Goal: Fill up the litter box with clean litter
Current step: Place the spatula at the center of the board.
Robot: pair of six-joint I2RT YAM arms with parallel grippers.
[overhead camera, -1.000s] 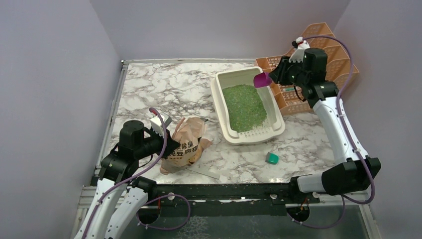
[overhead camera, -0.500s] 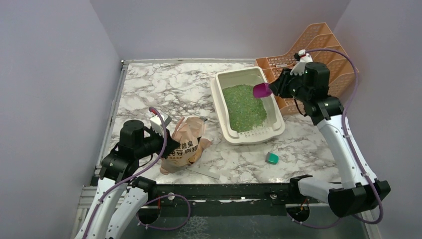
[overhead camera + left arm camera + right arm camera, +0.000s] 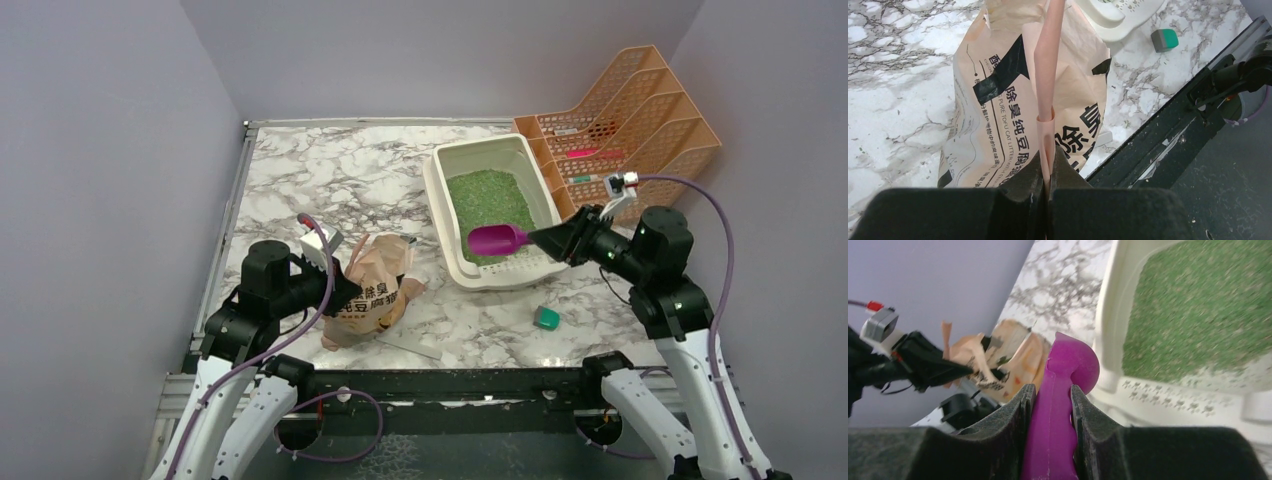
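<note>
From above, the magenta scoop (image 3: pixel 497 239) was seen held over the near end of the litter box (image 3: pixel 433 190). The box stood near the middle of the table (image 3: pixel 320 170), toward the back, with the clean litter (image 3: pixel 490 200) spread across its floor. At the left wrist, the left jaws were shown pinched together on a pink strip (image 3: pixel 1047 75) of the paper bag (image 3: pixel 998 100). At the right wrist, the right jaws were shown clamped on the scoop's handle. The step was judged best done with the bag held steady and open and the scoop carried level.
</note>
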